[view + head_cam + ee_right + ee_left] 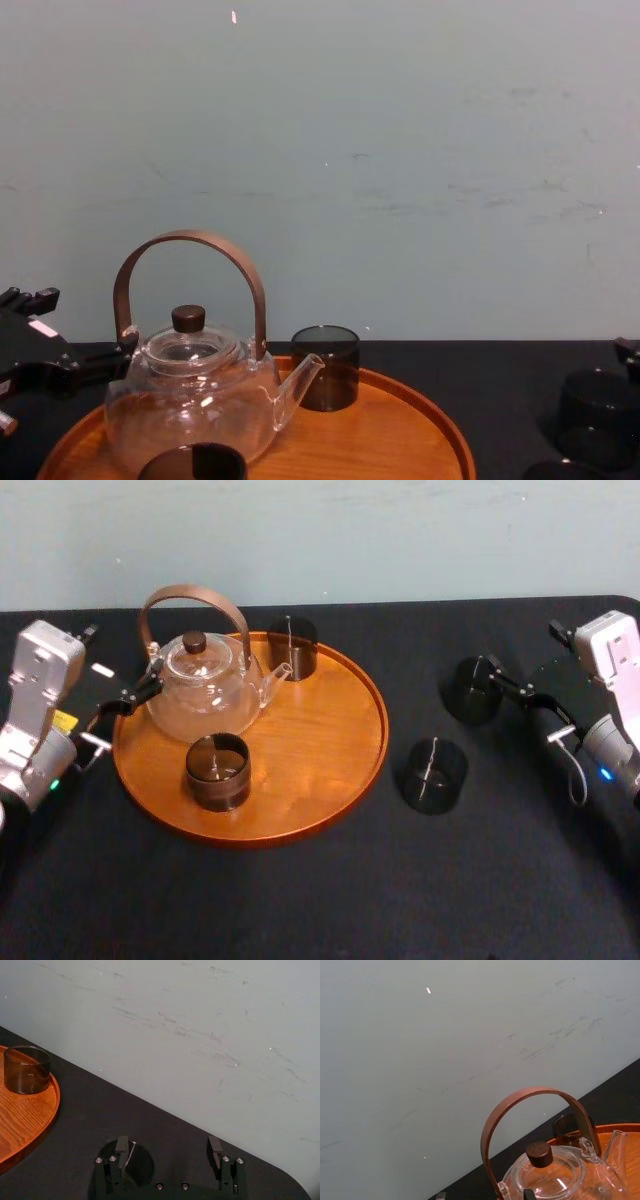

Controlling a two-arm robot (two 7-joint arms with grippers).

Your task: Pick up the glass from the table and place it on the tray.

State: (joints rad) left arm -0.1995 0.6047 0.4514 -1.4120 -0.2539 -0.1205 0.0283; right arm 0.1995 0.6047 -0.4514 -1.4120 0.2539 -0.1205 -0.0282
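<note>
Smoky glass point(468, 692), to the right of the tray point(320, 730), sits off-centre by one finger of the spread right claw point(168, 1146); closing could topple it; left claw point(135, 695), also spread, idles by teapot point(205, 685).

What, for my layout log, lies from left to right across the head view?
left gripper → glass teapot → rear glass on the tray → nearer glass on the table → farther glass → right gripper

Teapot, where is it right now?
In the head view the teapot sits on the left half of the tray, behind one dark glass, with the left gripper beside it.
</note>
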